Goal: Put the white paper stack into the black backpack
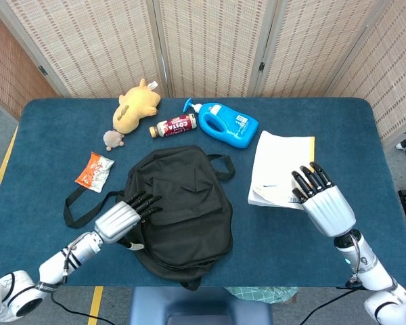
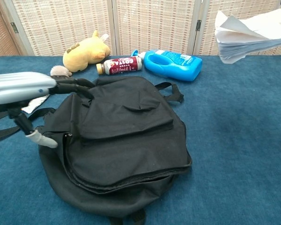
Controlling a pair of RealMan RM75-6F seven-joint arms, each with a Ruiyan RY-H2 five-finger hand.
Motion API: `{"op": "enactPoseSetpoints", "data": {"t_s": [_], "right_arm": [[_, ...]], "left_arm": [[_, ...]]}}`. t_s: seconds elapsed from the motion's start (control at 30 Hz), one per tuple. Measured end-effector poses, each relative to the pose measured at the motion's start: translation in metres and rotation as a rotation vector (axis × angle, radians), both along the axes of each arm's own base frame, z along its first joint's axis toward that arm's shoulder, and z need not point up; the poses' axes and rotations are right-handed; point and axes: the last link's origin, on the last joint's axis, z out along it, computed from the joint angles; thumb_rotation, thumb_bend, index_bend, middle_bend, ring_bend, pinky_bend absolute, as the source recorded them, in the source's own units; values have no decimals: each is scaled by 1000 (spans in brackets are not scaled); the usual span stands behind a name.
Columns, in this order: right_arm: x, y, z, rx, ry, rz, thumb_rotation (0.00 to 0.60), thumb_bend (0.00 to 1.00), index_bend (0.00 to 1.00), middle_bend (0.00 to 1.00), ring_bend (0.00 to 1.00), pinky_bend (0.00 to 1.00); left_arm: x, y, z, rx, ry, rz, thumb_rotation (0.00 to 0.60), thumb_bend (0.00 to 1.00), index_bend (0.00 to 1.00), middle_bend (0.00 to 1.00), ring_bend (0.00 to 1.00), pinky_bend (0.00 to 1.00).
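The right hand (image 1: 323, 200) holds the white paper stack (image 1: 280, 177) by its near edge, with the dark fingers (image 1: 306, 181) lying on top of the sheets; the thumb is hidden under the paper, so I cannot see it. In the chest view the stack (image 2: 251, 36) is lifted well above the blue table (image 1: 54, 135), at the top right of the picture, and the loose upper sheets curl a little at the corner; the right hand itself is outside that view.

The black backpack (image 1: 177, 206) lies flat in the middle of the table, with the front pocket up and the straps (image 1: 81, 203) spread to the left side; whether the main zipper is closed or not I cannot tell. The paper stack is to the right of the backpack, apart from it, not inside.

The left hand (image 1: 122, 218) is over the left edge of the backpack; its fingers are stretched forward and a little apart, the fingertips (image 1: 149, 202) reach over the black fabric, and it holds nothing. In the chest view this hand (image 2: 30, 93) is above the bag's upper left corner, the thumb pointing down beside the bag.

Behind the backpack stand a yellow plush toy (image 1: 137, 105), a small grey plush ball (image 1: 112, 139), a red drink bottle (image 1: 174, 126) lying on its side and a blue detergent bottle (image 1: 227, 124); an orange snack packet (image 1: 95, 170) lies at the left of the backpack, near the strap.
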Motion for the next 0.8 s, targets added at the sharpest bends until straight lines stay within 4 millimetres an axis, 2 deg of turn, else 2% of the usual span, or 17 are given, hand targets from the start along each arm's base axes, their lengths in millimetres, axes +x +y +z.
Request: {"op": "enactPoseSetpoints", "data": {"t_s": [0.4, 0.7, 0.8], "right_arm": [[-3, 3, -3, 11, 9, -12, 600, 508, 791, 395, 308, 283], [-6, 2, -7, 21, 2, -15, 600, 509, 791, 395, 307, 283], [-8, 2, -7, 23, -1, -16, 600, 510, 791, 395, 307, 283]], "left_arm": [[27, 0, -51, -172, 40, 3, 471, 176, 207, 25, 24, 0], [30, 1, -78, -214, 44, 84, 478, 184, 285, 25, 22, 0], [29, 1, -85, -216, 39, 116, 482, 219, 337, 54, 43, 0]]}}
